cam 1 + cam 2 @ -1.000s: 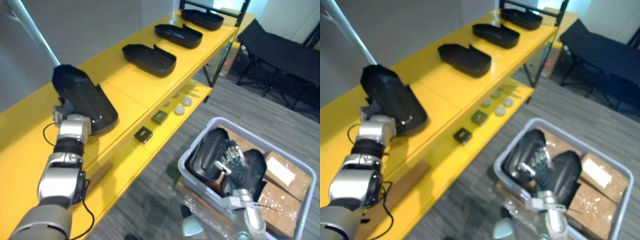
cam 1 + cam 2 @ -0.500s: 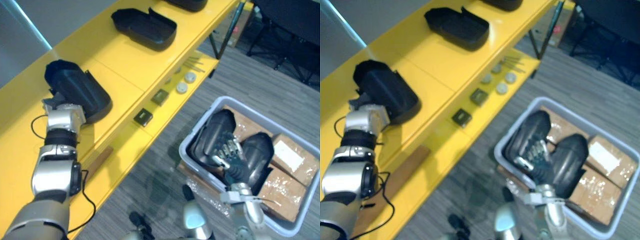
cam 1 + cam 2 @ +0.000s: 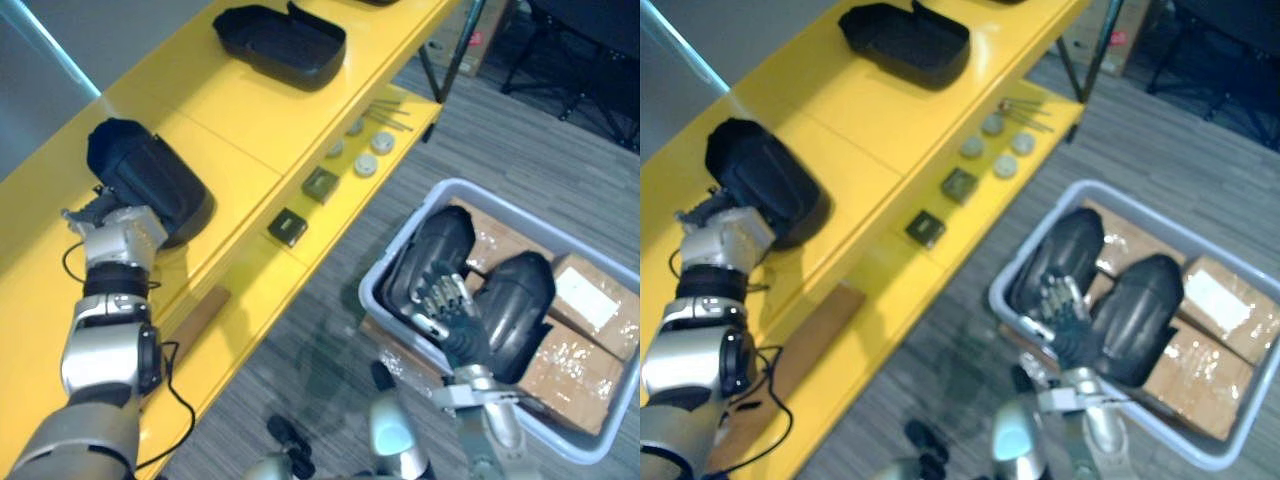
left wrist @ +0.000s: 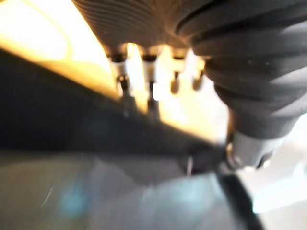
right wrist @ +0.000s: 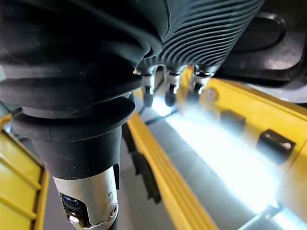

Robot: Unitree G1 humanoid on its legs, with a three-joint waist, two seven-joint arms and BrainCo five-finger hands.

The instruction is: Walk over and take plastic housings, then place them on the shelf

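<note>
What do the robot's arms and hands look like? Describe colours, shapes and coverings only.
The left arm and right arm are silver-grey, built of rounded metallic segments. The left hand and right hand have slim silver fingers with dark tips. A dark ribbed cover, like a rubber bellows, wraps each hand's back and wrist.

left hand [image 3: 726, 238] near front edge of shelf [image 3: 870, 130] top, fingers straight, just beside near housing [image 3: 760, 175]. far housing [image 3: 902, 38] further along the top. lower level: dark squares [image 3: 925, 228], discs [image 3: 1006, 165]. right hand [image 3: 1062, 312], fingers relaxed, over bin housings [image 3: 1140, 318] in bin [image 3: 1032, 240], boxes [image 3: 1215, 300] alongside.
</note>
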